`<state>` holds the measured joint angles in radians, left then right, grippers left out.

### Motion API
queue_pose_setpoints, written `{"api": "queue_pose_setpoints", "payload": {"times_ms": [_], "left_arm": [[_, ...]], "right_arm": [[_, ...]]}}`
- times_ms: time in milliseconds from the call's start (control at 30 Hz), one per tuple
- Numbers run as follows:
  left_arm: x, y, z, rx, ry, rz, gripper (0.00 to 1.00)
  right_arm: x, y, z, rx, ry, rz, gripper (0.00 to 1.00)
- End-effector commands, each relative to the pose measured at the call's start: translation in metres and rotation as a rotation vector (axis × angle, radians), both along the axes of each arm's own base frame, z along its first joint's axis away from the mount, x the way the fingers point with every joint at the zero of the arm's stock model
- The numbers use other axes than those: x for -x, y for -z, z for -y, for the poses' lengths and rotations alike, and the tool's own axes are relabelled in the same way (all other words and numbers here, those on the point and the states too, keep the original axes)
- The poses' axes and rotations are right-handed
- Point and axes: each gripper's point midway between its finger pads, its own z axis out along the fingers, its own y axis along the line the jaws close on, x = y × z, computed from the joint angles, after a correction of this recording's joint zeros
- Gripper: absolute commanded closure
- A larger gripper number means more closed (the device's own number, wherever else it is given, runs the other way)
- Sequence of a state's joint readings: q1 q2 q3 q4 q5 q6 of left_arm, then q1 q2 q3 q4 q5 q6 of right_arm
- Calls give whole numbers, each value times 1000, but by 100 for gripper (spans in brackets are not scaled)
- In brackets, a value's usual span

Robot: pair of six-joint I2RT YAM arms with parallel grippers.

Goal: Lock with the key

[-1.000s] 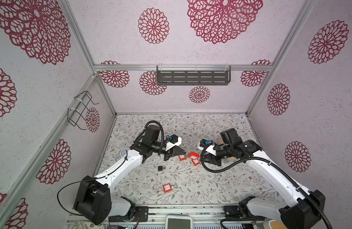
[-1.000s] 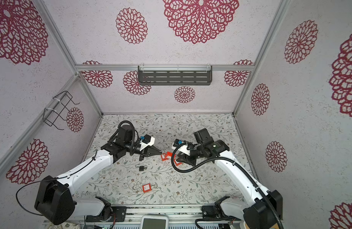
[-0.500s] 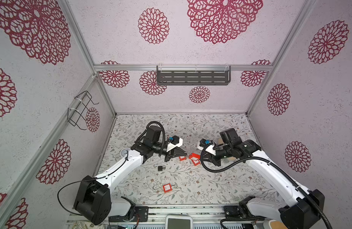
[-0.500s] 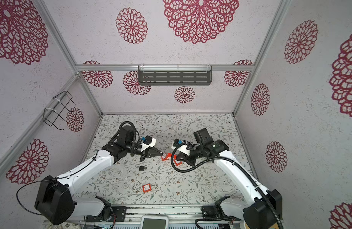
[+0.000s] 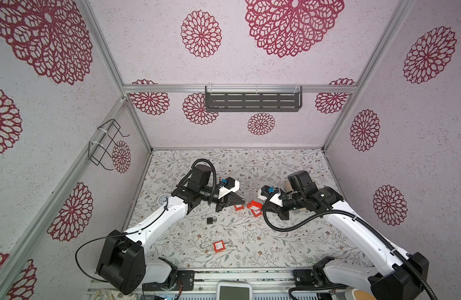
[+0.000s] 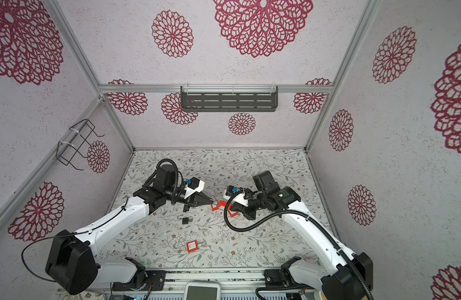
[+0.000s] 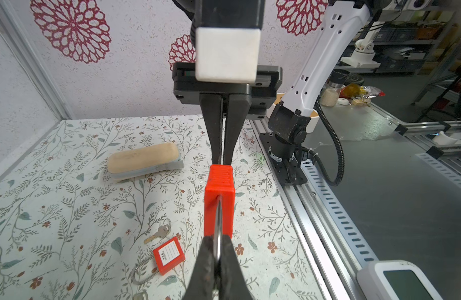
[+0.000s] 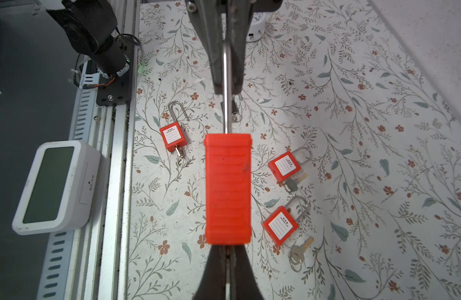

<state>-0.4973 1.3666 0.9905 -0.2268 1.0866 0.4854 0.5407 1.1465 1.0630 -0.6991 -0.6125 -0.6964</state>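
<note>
over the floral table [image 8: 354,104] the padlock [image 8: 228,188] hangs lengthwise: left gripper [image 8: 226,88] clamps its shackle [image 8: 226,114]; right gripper [image 8: 228,249], fully closed, meets its base, contents hidden.

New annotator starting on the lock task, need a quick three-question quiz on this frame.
1. True or false: the left gripper pinches the held red padlock by its shackle.
2. Besides that one, how many red ones lie on the table?
3. The right gripper is: A) wide open; B) shut at the held lock's end opposite the shackle; C) out of every view.
Key: 1 true; 2 three loose padlocks; 3 B.
</note>
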Motion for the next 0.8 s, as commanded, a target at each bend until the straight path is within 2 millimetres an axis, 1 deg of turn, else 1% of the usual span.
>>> {"api": "queue_pose_setpoints", "payload": {"times_ms": [0, 133, 300, 433, 567, 667, 767], "left_arm": [[7, -11, 1, 29, 43, -24, 100], [6, -10, -1, 25, 38, -25, 100], [4, -11, -3, 24, 29, -24, 100], [5, -6, -4, 1, 33, -16, 100], [7, -8, -7, -6, 29, 71, 100], [5, -7, -8, -3, 6, 123, 100], [5, -4, -8, -10, 2, 139, 100]], "right_arm": [[-10, -10, 7, 3, 42, 129, 100], [-9, -10, 8, 3, 44, 153, 100], [-9, -1, 11, 40, 45, 142, 100], [-6, 2, 10, 38, 31, 128, 100], [6, 5, 6, 39, -26, 50, 100], [8, 10, 6, 63, -34, -21, 100], [9, 17, 5, 77, -40, -81, 100]]}}
